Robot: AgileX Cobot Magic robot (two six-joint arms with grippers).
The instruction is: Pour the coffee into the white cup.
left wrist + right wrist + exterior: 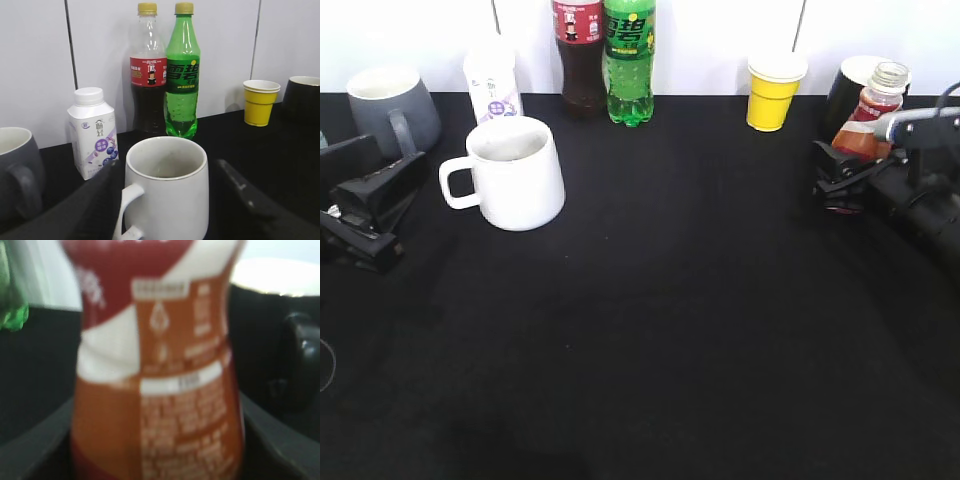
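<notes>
Cups and bottles along the back of the table (650, 350)

The white cup (510, 175) stands front-left, a carton (492, 85) and another mug (392, 105) behind it; two bottles (605, 60) stand mid-back; the coffee (867, 125) is held far right, before a dark mug (302, 97).

Probably a lab: black-draped table (650, 330), white wall panels (35, 60).

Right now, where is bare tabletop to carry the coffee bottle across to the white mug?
Bare: the wide black tabletop in front, between the white ceramic mug and the right gripper. Crowded: the back row, from grey mug past green soda bottle to yellow paper cup.
</notes>
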